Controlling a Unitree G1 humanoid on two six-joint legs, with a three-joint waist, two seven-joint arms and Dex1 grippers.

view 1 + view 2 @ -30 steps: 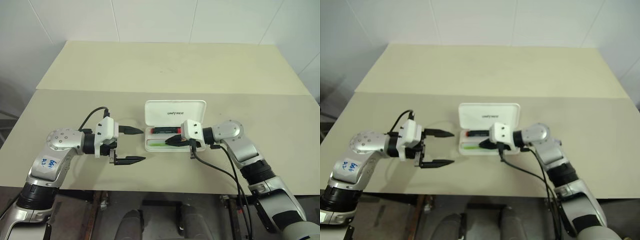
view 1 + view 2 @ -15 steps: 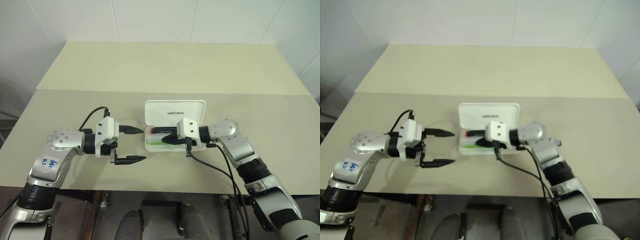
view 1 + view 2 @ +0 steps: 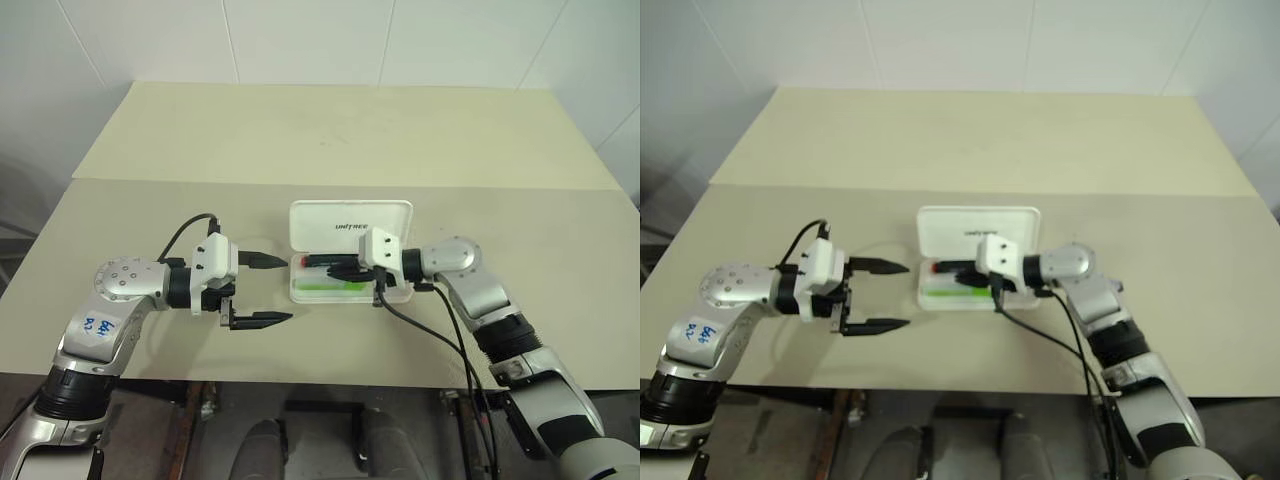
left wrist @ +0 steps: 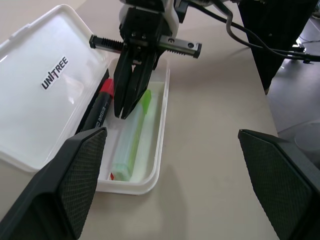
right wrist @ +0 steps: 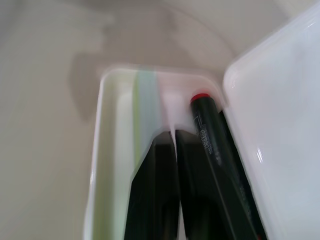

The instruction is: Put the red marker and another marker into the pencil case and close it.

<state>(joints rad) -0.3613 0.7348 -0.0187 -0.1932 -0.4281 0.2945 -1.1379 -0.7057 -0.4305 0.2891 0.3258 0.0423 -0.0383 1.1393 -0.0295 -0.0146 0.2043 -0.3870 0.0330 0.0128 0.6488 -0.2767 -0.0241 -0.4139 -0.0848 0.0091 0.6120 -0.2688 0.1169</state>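
- We see the white hard plastic pencil case point(image 4: 40, 95) lying open on the beige worktop point(image 3: 150, 210), its lettered lid flat behind the tray.
- The black-barrelled red marker point(image 4: 100, 102) and the pale mint-green highlighter point(image 4: 131, 145) lie side by side in the tray.
- Our right gripper point(image 4: 127, 107) hangs over them, fingers pressed together, holding nothing.
- Our left gripper point(image 3: 268, 290) hovers beside the case, fingers spread wide, empty.

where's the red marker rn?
The red marker lies in the open pencil case, hinge side, beside the green highlighter, under the shut right gripper.
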